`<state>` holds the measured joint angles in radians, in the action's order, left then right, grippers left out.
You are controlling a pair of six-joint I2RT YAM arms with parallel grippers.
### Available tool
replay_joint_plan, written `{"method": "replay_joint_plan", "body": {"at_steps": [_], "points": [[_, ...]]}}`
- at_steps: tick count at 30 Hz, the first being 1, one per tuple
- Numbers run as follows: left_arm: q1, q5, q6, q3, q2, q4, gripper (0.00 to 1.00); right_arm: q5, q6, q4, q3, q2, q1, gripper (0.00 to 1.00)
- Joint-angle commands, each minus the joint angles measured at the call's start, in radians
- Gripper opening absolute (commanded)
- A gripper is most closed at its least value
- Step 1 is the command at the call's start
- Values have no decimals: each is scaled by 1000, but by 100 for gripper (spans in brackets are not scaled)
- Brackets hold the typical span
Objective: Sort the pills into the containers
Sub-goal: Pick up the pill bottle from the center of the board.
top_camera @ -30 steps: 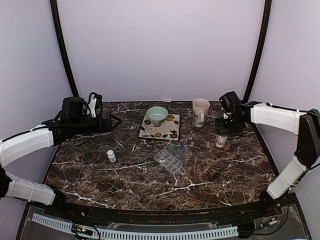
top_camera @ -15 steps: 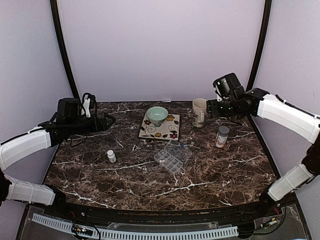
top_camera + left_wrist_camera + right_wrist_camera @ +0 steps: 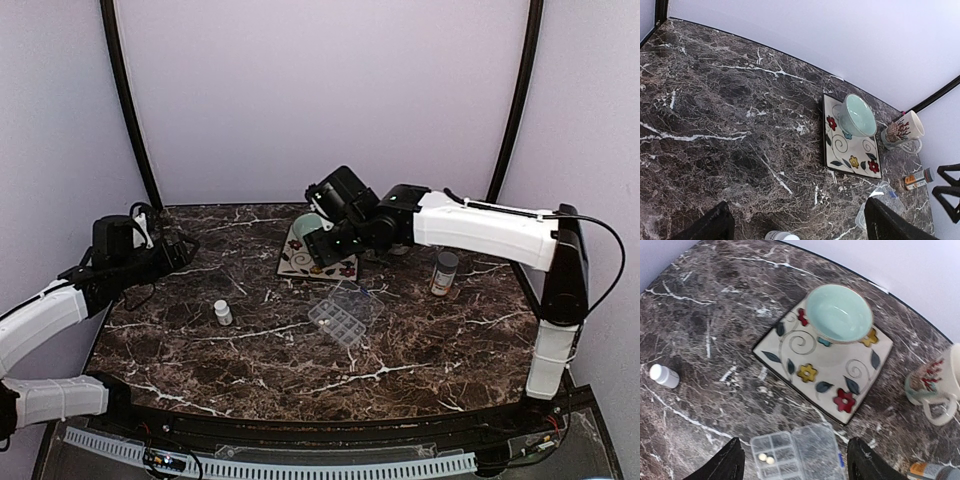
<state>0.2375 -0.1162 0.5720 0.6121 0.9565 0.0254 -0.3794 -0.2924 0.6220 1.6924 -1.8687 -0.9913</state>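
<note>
Orange bottle [image 3: 443,272] label's too small to read, mug [image 3: 935,385] print too; two pills [image 3: 766,458] sit in one compartment of the clear pill box [image 3: 790,450] mid-desk [image 3: 420,350]; right claw [image 3: 795,442] hangs by the flowered plate [image 3: 790,345], fingers apart, empty; left claw [image 3: 799,220] spread wide, empty.

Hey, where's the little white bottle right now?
In the top view the white bottle stands alone on the table's left half, level with the clear pill box to its right and nearer the front edge than the flowered plate.
</note>
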Motion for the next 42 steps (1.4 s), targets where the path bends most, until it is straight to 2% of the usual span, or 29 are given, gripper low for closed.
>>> {"method": "replay_joint_plan", "body": {"at_steps": [1, 7, 16, 28, 42], "points": [[-28, 61, 68, -39, -85, 20, 93, 83, 27, -47, 138, -88, -63, 70], [-53, 56, 130, -93, -136, 28, 92, 181, 36, -109, 280, -246, -122, 70], [-60, 85, 238, -183, -218, 5, 80, 306, 58, -216, 415, -428, -164, 70], [-62, 71, 275, -218, -228, -23, 78, 412, 63, -289, 495, -549, -166, 73], [-63, 60, 284, -232, -234, -35, 78, 458, 59, -310, 586, -655, -155, 75]]}}
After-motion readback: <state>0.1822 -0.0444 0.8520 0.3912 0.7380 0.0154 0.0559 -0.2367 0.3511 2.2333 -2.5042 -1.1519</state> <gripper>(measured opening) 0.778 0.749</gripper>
